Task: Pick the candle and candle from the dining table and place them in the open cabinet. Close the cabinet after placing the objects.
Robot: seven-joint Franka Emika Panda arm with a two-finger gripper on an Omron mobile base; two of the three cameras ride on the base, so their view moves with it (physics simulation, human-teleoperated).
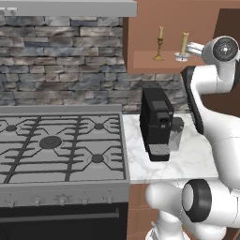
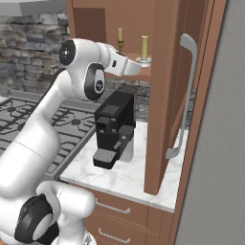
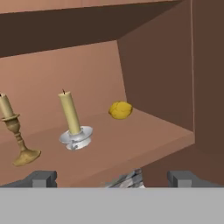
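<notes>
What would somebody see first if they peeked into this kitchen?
Probably the two yellow candles standing on the shelf of the open cabinet: the brass candlestick and the candle in a silver dish, with a small yellow lump behind them. The gripper sits open in front of the shelf. Below, a black coffee machine stands on the marble counter.

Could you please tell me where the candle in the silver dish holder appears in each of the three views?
Left base view: candle in the silver dish holder upper right, on the cabinet shelf.
Right base view: top centre, beside the cabinet door.
Hand view: left of centre.
Shared landmark: brass candlestick beside it.
</notes>
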